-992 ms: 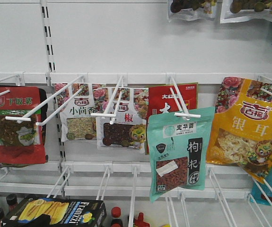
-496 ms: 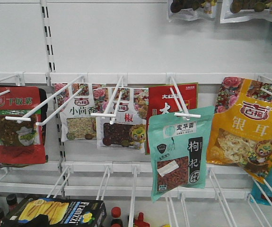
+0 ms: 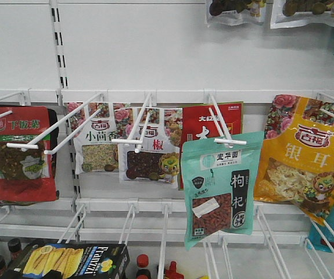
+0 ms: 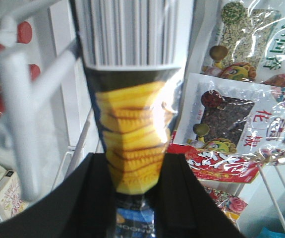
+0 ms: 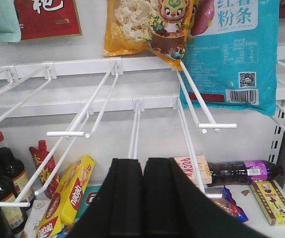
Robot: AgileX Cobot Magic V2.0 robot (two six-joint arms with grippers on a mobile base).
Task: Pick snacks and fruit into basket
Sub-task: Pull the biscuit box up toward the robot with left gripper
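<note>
Snack pick under way: the left gripper (image 4: 135, 166) clamps the biscuit carton (image 4: 132, 124), held low beneath the red pouch (image 3: 18, 154). The right gripper (image 5: 143, 171) is pressed together, empty. Next, likely, carry the carton to the basket — not in view.

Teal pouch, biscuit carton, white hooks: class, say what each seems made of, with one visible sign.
The teal pouch looks like soft plastic film, fairly matte, with a clear window showing red berries. The biscuit carton seems glossy printed cardboard: flat faces, straight edges, glare on its print. The white hooks are probably coated metal wire: thin, rigid, evenly white.
</note>
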